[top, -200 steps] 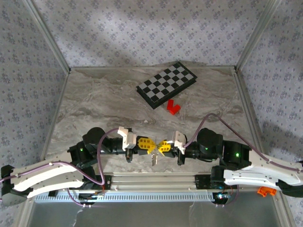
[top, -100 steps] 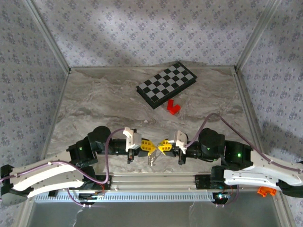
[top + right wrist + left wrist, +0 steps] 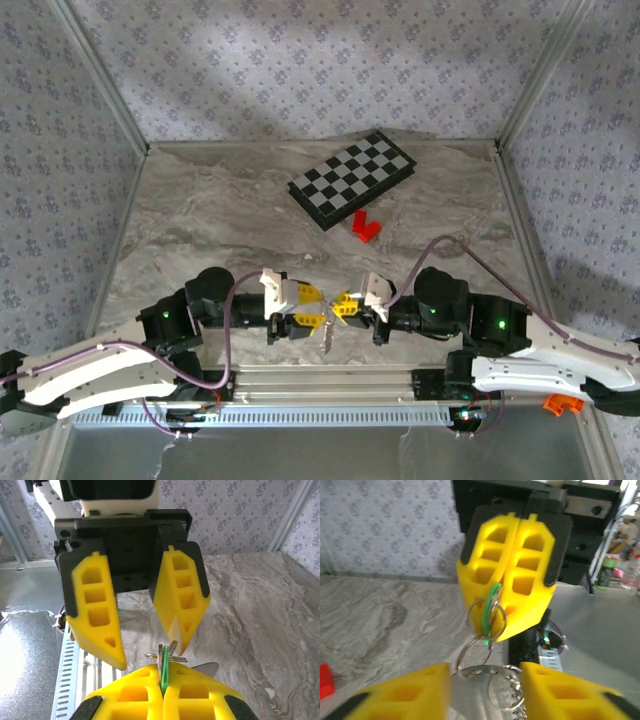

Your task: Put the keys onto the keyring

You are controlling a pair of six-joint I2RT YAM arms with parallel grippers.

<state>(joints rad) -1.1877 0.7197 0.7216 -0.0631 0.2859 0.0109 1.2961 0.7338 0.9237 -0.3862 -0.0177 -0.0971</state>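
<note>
Seen from above, the metal dangling at lower centre over the tabletop (image 3: pixel 200 220) is too small to sort out, and the keys (image 3: pixel 490 604) show little more than a green sliver. The right pincer (image 3: pixel 492 631) is squeezed tight on that green head, the keyring (image 3: pixel 487 670) hanging blurred below it. The left pincer (image 3: pixel 150 655) faces it, its 2 fingers partly open and holding nothing.

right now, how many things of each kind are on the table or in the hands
checkered board: 1
red block: 1
green-headed key, pinched in the right hand: 1
keyring, hanging below the key: 1
total: 4
</note>
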